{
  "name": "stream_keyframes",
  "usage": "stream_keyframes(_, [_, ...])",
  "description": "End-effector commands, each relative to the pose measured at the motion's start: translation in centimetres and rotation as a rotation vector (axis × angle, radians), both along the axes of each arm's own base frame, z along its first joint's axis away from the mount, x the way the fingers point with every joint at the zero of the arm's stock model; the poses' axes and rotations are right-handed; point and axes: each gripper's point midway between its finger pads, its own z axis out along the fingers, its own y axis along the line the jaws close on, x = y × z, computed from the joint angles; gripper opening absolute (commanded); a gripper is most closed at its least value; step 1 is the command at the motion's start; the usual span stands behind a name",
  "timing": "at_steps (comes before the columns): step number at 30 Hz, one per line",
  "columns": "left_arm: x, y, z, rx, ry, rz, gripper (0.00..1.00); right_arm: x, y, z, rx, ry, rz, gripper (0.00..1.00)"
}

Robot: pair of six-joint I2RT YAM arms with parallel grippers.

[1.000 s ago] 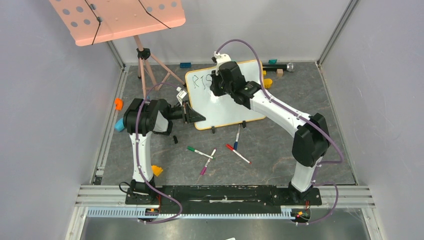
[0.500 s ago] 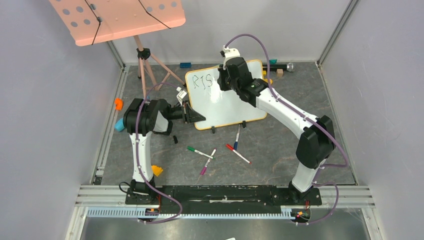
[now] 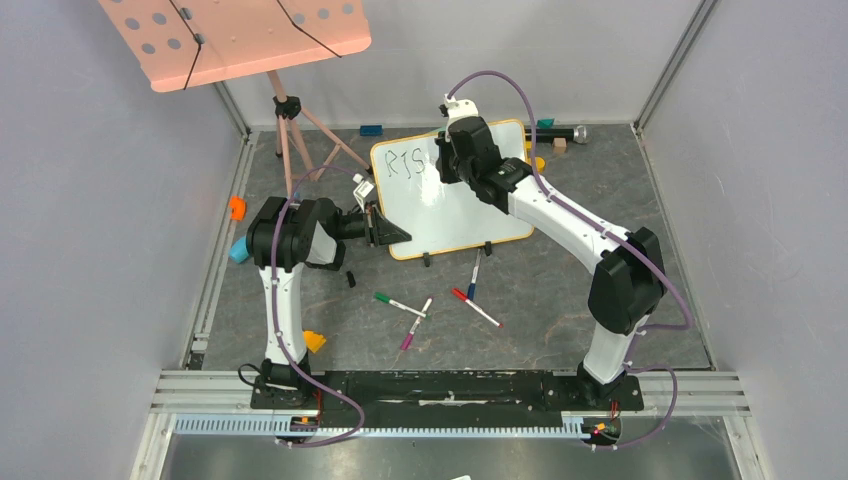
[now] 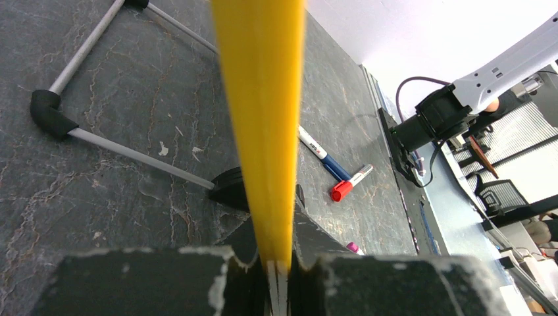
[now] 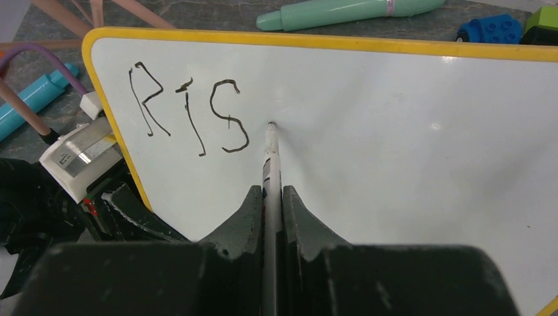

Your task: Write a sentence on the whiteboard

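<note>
A pink music stand (image 3: pixel 240 35) stood at the far left of the grey table (image 3: pixel 560 300). The left arm rose from its near-left base, bent at the elbow and reached right, wrist level. The left gripper (image 3: pixel 385 230) was clamped tight on the yellow rim of the whiteboard (image 3: pixel 445 215) at its lower left edge; in the left wrist view the rim ran straight up from between the closed jaws. The whiteboard sat at the far centre of the table on two black clip feet (image 3: pixel 427 260), its face turned toward the arms. The letters (image 5: pixel 187 118) "RIS" ran along its upper left. The right arm climbed from its near-right base to a high elbow, then stretched far and left over the whiteboard, wrist angled down at its upper part. The right gripper (image 5: pixel 271 197) was closed on a thin pen (image 5: pixel 270 164), the tip touching the white surface just right of the "S". On the table near the whiteboard's lower edge lay four loose markers: green (image 3: pixel 398 304), pink (image 3: pixel 415 323), blue (image 3: pixel 474 275) and red (image 3: pixel 476 308).
</note>
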Motion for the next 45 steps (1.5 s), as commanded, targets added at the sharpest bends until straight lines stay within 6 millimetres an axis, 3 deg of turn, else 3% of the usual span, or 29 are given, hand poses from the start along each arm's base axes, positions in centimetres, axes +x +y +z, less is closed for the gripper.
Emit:
stream_keyframes(1, [-2.8,-0.5,-1.6,0.012,-0.074,-0.123,0.02,1.2,-0.2,1.6,0.012,-0.043,-0.037,0.00])
stream_keyframes(18, [-2.8,-0.5,-1.6,0.012,-0.073,-0.122,0.02,1.3,-3.0,1.3,-0.012,-0.038,-0.113,0.00])
stream_keyframes(45, [-2.7,-0.5,-1.6,0.012,-0.074,-0.122,0.02,2.5,-0.3,1.1,0.023,-0.021,-0.023,0.00])
